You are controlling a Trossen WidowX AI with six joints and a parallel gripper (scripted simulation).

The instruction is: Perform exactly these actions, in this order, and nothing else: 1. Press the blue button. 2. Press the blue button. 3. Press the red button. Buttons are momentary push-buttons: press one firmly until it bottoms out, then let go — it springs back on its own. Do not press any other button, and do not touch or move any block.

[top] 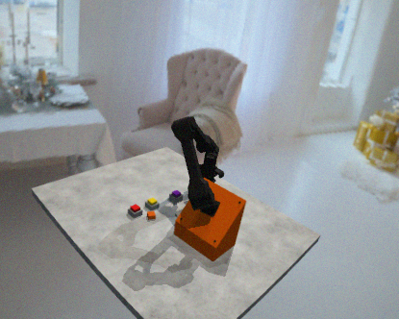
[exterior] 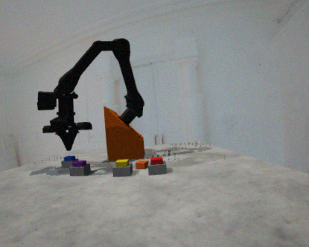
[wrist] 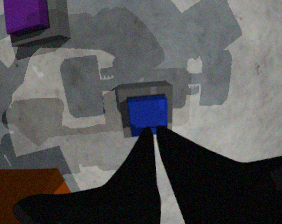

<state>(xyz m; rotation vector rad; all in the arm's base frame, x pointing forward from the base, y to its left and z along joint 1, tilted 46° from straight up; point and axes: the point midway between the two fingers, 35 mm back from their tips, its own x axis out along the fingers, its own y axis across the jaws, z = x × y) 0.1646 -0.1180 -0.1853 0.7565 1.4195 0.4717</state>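
The blue button (exterior: 69, 158) (wrist: 147, 112) sits on its grey base, its cap standing up from the base. My gripper (exterior: 68, 149) (wrist: 153, 132) is shut and empty. Its tips point down and hang a little above the blue button, over the cap's near edge in the wrist view. The red button (top: 135, 208) (exterior: 157, 161) sits on a grey base, with its cap raised, at the far end of the row from the blue one. The blue button is hidden behind the arm in the top view.
A purple button (top: 176, 193) (exterior: 79, 163) (wrist: 27, 16) stands near the blue one. A yellow button (top: 152, 201) (exterior: 122, 163) stands between purple and red. A small orange block (top: 151, 215) (exterior: 141, 164) lies beside the yellow and red buttons. The orange arm base (top: 217, 221) (exterior: 124, 143) stands behind them.
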